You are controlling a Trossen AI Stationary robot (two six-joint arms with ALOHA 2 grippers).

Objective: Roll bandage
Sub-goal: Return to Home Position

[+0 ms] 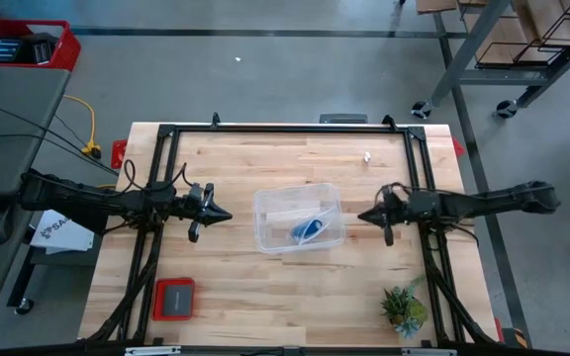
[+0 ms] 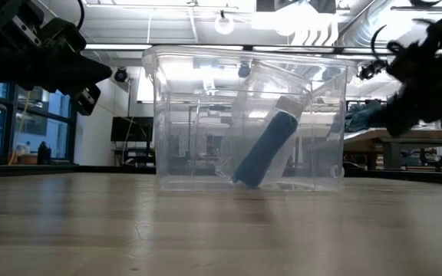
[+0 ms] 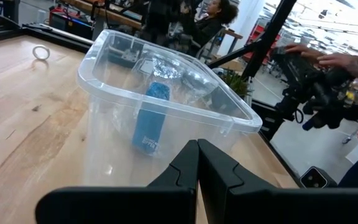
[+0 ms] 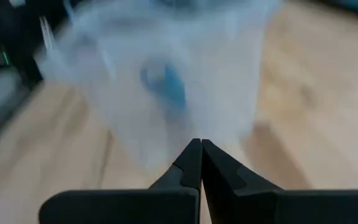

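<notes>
The blue bandage (image 1: 308, 231) is a compact roll inside the clear plastic tub (image 1: 265, 203) in the middle of the table. In the low view the roll (image 2: 263, 152) leans tilted, its lower end on the tub floor. My left gripper (image 1: 228, 215) is shut and empty, left of the tub, above the table. My right gripper (image 1: 361, 216) is shut and empty, right of the tub. Both point at the tub. The left wrist view shows the roll (image 3: 151, 118) through the tub wall (image 3: 104, 118); the right wrist view shows it blurred (image 4: 166, 84).
A red-framed dark pad (image 1: 174, 299) lies at the near left. A small green plant (image 1: 403, 309) stands at the near right. A small white ring (image 1: 367, 156) lies at the far right. A black frame (image 1: 285, 131) edges the table. People show beyond the table (image 3: 213, 18).
</notes>
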